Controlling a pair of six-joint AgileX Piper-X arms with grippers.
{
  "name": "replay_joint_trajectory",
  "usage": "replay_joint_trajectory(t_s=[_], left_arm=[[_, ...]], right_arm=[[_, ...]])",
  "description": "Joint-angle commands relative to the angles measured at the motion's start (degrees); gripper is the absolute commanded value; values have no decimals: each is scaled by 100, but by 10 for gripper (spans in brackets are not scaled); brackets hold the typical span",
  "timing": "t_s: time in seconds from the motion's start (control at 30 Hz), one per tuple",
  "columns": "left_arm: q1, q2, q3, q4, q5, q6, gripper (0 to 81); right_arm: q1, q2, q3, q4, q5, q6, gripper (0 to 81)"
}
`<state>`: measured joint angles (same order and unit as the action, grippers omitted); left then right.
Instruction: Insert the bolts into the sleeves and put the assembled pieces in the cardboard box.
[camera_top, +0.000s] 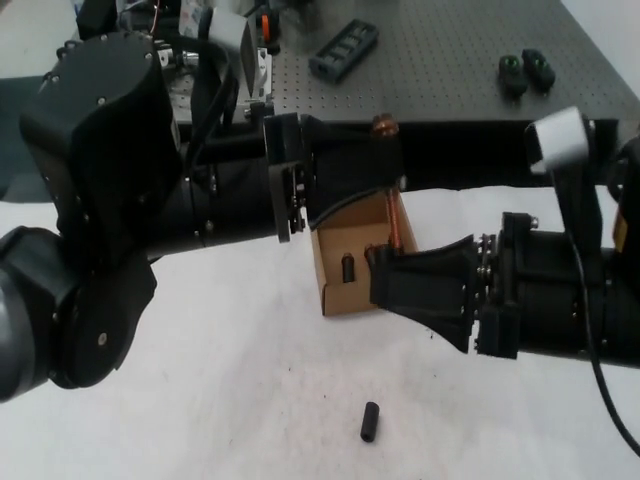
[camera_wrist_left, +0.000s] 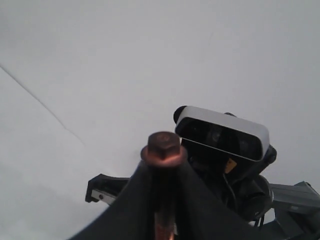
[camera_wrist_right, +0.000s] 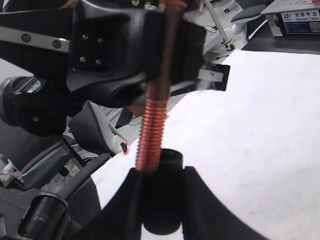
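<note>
place: robotics lab | evidence: I see a perforated metal breadboard (camera_top: 440, 60) behind my white-covered tabletop (camera_top: 230, 400)

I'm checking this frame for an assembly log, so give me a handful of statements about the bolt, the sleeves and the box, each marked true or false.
1. The left gripper holds a copper bolt just below its head. True.
2. The right gripper is open and holds nothing. False: it is shut on a black sleeve.
3. The copper bolt's threaded end sits at the mouth of the black sleeve. True.
4. The cardboard box has nothing in it. False: a dark piece is inside.
5. A loose sleeve lies on the white cloth, nearer the camera than the cardboard box. True.
</note>
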<state>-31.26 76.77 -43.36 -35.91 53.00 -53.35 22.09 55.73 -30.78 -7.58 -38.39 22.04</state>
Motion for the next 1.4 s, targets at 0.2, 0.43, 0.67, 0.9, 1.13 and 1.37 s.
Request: replay_joint_trajectory(t_s=[0.2,0.43,0.67,0.9,1.13,1.37], left_arm=[[-3,-62,-17,-23,-181,246,6],[-3,-62,-17,-23,-181,279,6],[69,-62,-17,-23,113,302,6],[133,-62,-17,-23,201,302,6],[133,-62,-17,-9,466,302,6],[133,-62,-17,-9,686,302,6]], right_arm=[[-141,-301,-74,425,-110,-20,16],[-127,-301,-74,658,-401,-20,16],[-140,-438,-74,698,-347,-126,16],[-155,-498,-79,683,-208,-164,16],[-155,-431,-79,668,-208,-217,16],[-155,-431,-79,381,-208,-169,16]])
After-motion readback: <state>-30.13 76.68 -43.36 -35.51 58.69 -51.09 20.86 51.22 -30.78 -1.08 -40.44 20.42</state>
